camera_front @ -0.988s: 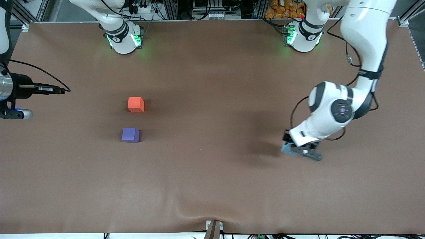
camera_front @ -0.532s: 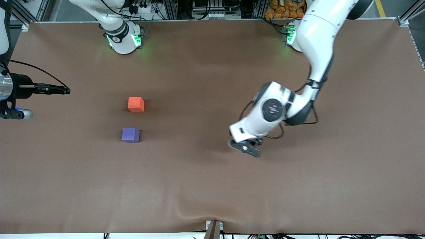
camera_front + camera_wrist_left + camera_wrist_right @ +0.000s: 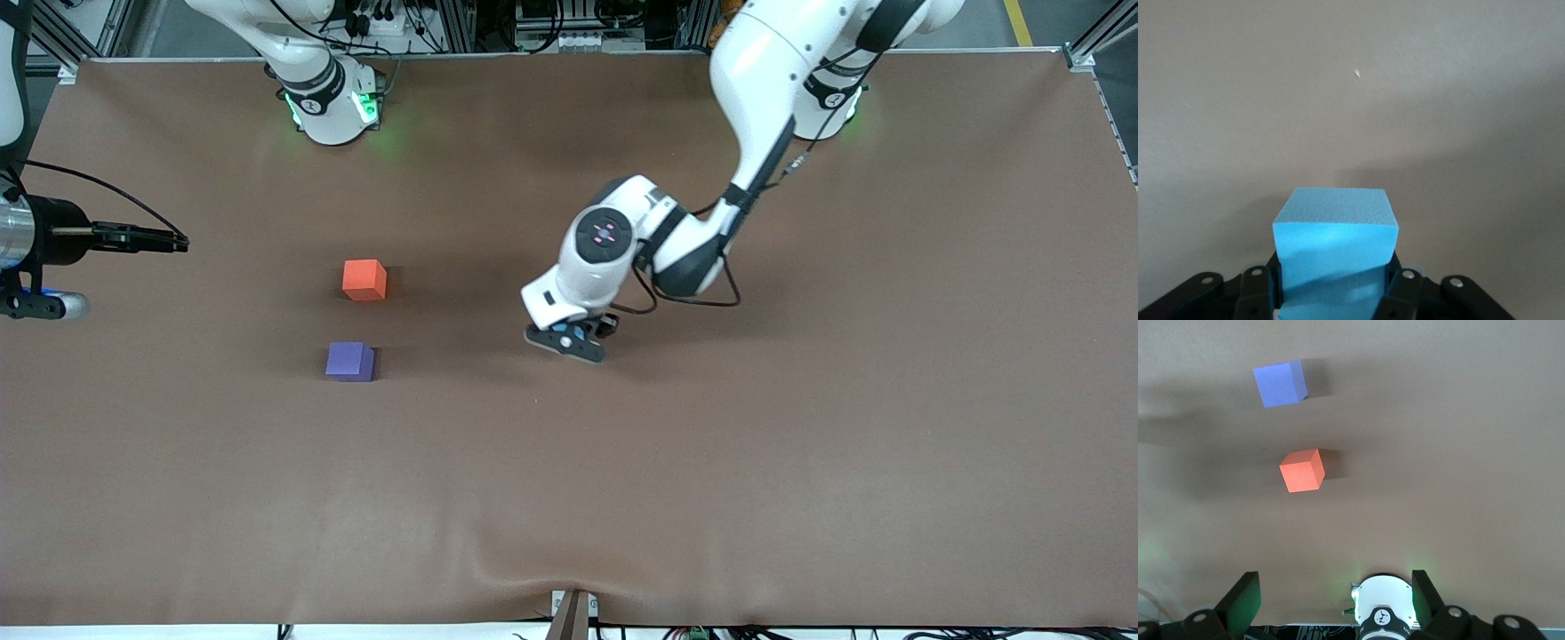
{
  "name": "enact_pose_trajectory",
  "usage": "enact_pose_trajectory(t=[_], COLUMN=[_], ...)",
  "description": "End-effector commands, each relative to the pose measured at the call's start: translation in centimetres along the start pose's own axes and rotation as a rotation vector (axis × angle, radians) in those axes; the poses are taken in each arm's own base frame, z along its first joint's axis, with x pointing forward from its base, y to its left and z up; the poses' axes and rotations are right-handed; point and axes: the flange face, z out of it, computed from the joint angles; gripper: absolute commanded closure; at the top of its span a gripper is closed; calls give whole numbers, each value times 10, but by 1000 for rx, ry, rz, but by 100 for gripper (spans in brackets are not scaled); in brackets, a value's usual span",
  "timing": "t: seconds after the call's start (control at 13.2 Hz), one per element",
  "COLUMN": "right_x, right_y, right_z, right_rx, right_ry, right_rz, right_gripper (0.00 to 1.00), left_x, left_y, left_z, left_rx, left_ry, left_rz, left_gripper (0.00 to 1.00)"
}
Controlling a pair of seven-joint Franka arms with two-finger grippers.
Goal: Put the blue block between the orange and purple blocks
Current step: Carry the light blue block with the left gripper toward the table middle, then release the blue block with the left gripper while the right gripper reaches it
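Brown matte covering spreads over the whole table [image 3: 800, 498], and on it the orange block [image 3: 364, 280] and the purple block [image 3: 349, 362] stand apart, toward the right arm's end, the purple one nearer to the front camera, with a free gap between them. The left gripper [image 3: 569, 341] hangs over the middle of the table and pinches the blue block [image 3: 1335, 240] firmly between its fingers, probably so it can be carried to that gap. The right gripper [image 3: 1335, 597] waits high at its own end, fingers spread wide, holding nothing.
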Motion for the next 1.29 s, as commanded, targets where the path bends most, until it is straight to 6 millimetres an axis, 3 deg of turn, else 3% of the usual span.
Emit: enact_pose_trajectory(t=[0.0,0.15,0.23,0.3,0.53,0.68,0.91,1.06,1.22], right_x=[0,0,0,0,0,0,-1,1,7], right_y=[3,2,3,3,2,-1,-19,-34,-64], right_z=[1,1,1,1,2,2,4,10,19], right_rx=[19,18,19,20,20,19,14,67,75], right_ry=[-14,-14,-14,-14,-16,-18,-19,-26,-19], right_rz=[-8,-9,-8,-8,-10,-8,-14,33,80], right_gripper=[0,0,0,0,0,0,0,0,0], left_x=[-10,-17,-23,-21,-25,-14,9,21,7], left_y=[22,30,38,38,48,36,-32,-102,-141], left_z=[28,54,56,52,18,-35,-142,-211,-257], left_rx=[25,37,41,44,54,64,97,102,151], left_ry=[-25,-50,-51,-42,-32,-11,20,27,-24], left_rz=[-13,-8,-16,-39,-27,-39,-139,-220,-262], left_gripper=[100,99,66,1,0,0,0,0,0])
